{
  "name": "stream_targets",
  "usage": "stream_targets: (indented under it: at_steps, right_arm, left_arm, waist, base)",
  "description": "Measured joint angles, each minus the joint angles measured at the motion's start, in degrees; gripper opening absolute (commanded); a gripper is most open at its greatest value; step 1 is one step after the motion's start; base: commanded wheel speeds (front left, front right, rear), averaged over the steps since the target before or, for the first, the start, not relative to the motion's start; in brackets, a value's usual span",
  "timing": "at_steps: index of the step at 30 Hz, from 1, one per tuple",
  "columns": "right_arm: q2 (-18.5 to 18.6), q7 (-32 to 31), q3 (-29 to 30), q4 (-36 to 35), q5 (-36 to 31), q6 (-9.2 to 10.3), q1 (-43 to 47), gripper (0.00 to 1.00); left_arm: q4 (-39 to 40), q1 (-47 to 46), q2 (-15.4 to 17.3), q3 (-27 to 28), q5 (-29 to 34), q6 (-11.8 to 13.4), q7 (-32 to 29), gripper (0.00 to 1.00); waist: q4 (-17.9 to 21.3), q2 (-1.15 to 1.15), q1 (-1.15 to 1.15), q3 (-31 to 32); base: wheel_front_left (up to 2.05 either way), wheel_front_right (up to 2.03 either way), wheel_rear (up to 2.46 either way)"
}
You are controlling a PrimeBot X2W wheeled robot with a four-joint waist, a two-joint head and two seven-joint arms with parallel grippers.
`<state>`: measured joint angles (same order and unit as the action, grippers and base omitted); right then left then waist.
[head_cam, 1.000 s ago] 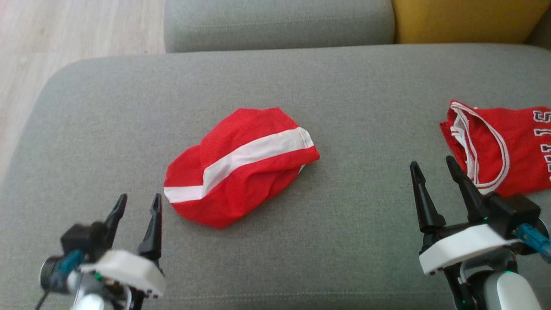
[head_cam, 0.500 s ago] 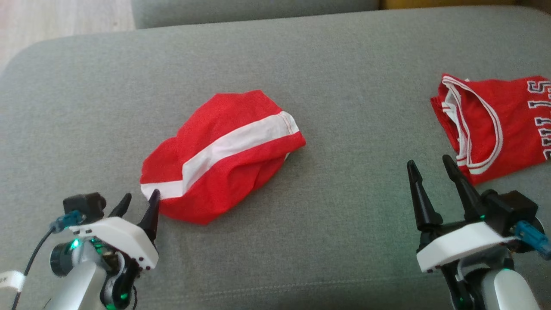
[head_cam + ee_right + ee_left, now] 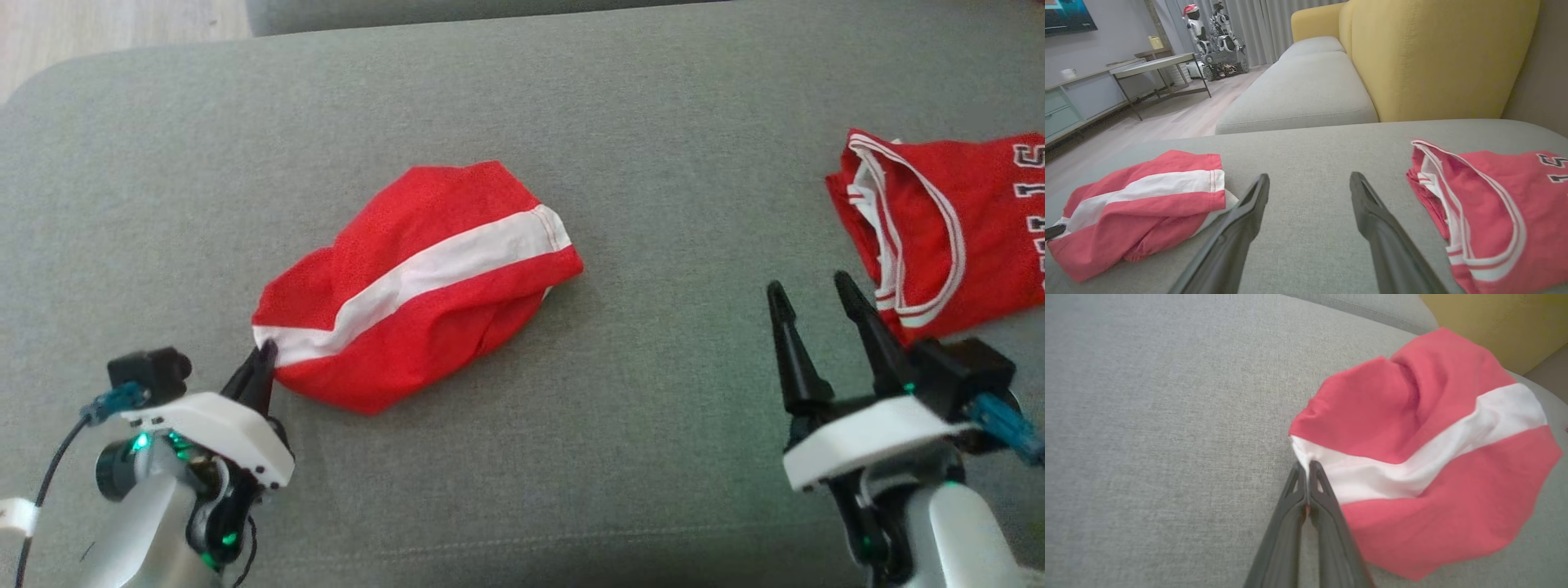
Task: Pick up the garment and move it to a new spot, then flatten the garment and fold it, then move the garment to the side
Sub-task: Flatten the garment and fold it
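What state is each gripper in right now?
Left gripper: shut, pinching the white-striped edge of the red garment.
Right gripper: open, holding nothing.

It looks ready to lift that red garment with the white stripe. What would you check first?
1. Grip: left gripper shut on the garment at the white stripe's end: ok.
2. Enough cloth pinched to hold: cannot tell.
3. Spare hand: right gripper open, holding nothing: ok.
4. Neighbour: jersey lies apart from the garment: ok.
5. Garment flat: not ok, crumpled.
6. Bare cushion for a new spot: ok.
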<state>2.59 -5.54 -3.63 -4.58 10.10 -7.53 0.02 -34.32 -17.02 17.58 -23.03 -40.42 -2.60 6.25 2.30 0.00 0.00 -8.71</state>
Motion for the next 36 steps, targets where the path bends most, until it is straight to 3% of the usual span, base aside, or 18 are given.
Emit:
stream_targets:
  at_steps: [10, 21, 30, 32, 33, 36]
  right_arm:
    - [1.0, -1.6, -5.9, 10.4, 3.6, 0.00, -9.8, 1.00]
    - [3.8, -2.4, -15.6, 29.3, 12.8, 0.00, -26.1, 1.00]
    - [4.8, -1.0, -23.3, 40.2, 21.2, 0.00, -33.2, 1.00]
    - [5.3, -0.5, -25.7, 40.4, 23.5, 0.00, -33.8, 0.05]
    - [5.4, -0.5, -26.7, 40.4, 25.3, 0.00, -33.9, 0.00]
    - [6.5, 0.9, -29.9, 40.2, 28.3, 0.00, -34.0, 0.00]
  left_arm:
    - [-0.5, -4.0, -2.3, -2.0, 1.2, -0.5, 1.4, 0.00]
    - [-3.4, -9.4, -5.4, -4.5, 2.5, -2.3, 3.0, 0.00]
    - [-6.7, -11.6, -6.4, -5.6, 2.5, -3.4, 4.5, 0.00]
    - [-7.2, -11.7, -6.5, -5.7, 2.5, -3.5, 5.0, 0.00]
    - [-7.5, -11.8, -6.5, -5.7, 2.5, -3.5, 5.1, 0.00]
    - [-8.2, -11.8, -6.5, -5.7, 2.5, -3.5, 5.6, 0.00]
  waist:
    - [-4.7, 0.00, 0.00, -1.3]
    - [-10.3, 0.00, 0.00, -5.1]
    - [-11.8, 0.00, 0.00, -6.6]
    - [-11.7, 0.00, 0.00, -6.6]
    - [-11.7, 0.00, 0.00, -6.6]
    - [-11.4, 0.00, 0.00, -6.3]
  base:
    - [0.00, 0.00, 0.00]
    - [0.00, 0.00, 0.00]
    - [0.00, 0.00, 0.00]
    - [0.00, 0.00, 0.00]
    - [0.00, 0.00, 0.00]
    - [0.00, 0.00, 0.00]
